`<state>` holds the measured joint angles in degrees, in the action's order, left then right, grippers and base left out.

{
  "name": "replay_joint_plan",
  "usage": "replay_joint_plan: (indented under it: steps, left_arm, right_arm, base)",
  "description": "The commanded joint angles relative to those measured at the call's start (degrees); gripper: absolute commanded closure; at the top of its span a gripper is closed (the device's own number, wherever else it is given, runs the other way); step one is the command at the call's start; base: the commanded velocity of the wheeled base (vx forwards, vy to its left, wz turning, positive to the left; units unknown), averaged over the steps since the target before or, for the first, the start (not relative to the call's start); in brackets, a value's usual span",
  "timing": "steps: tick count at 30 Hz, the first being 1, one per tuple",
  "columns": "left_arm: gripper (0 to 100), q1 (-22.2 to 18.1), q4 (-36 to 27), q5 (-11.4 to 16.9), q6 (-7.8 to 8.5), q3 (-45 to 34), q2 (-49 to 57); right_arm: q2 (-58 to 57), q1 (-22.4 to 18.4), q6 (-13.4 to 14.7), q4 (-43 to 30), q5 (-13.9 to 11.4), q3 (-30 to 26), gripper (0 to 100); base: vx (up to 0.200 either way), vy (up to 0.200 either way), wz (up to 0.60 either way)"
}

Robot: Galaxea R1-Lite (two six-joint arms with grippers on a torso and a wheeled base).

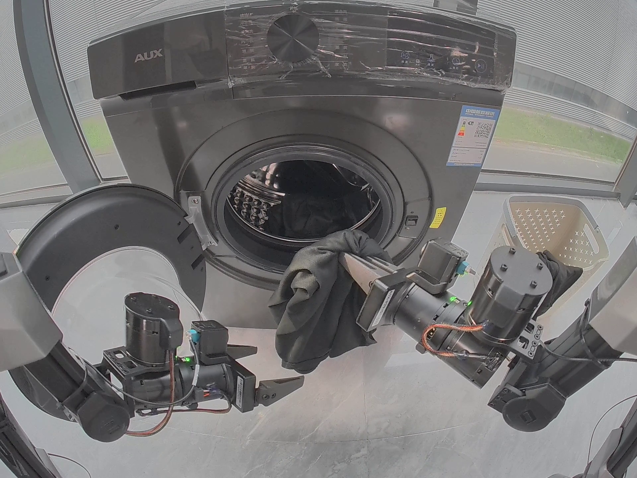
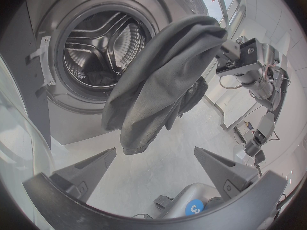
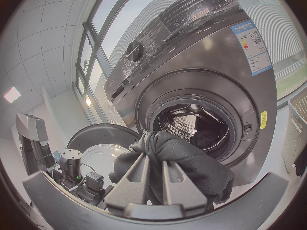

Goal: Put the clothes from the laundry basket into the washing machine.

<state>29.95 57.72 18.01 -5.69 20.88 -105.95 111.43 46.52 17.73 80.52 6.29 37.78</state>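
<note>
The released left end effector [image 1: 279, 364] is held low before the washing machine [image 1: 298, 111], while a dark garment [image 1: 315, 307], grasped by the right end effector [image 1: 350, 262] at its door opening, is judged to need pushing inside and releasing.

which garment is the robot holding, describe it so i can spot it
Find the grey washing machine with its door swung open. In front of the lower rim of its round opening hangs a dark grey garment, pinched in the right gripper. Unlike the dark clothes in the drum and in the basket, it dangles in mid-air.
</note>
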Motion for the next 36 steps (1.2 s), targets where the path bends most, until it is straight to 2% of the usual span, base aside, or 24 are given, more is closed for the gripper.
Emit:
replay_joint_plan:
  steps: [1, 6, 18, 36]
  left_arm:
    - [0, -0.42, 0.02, -0.08, -0.02, 2.06, -4.35]
    - [0, -0.42, 1.34, 0.01, 0.07, 3.2, -7.25]
    - [0, -0.42, 12.68, -1.13, -0.9, 6.72, -18.59]
    - [0, -0.51, 21.73, -1.39, -1.07, 9.7, -22.81]
  right_arm:
    - [-0.08, 0.33, -0.06, 0.08, 0.65, 0.01, 100]
    - [-0.08, 0.5, -0.06, 0.08, 0.74, 0.01, 100]
    - [-0.08, 0.94, -0.06, 0.96, 0.74, -0.25, 100]
    - [0.27, 1.47, 0.03, 1.4, 0.74, -0.51, 100]
  base:
    - [0.0, 0.0, 0.0]
    - [0.0, 0.0, 0.0]
    - [0.0, 0.0, 0.0]
    - [0.0, 0.0, 0.0]
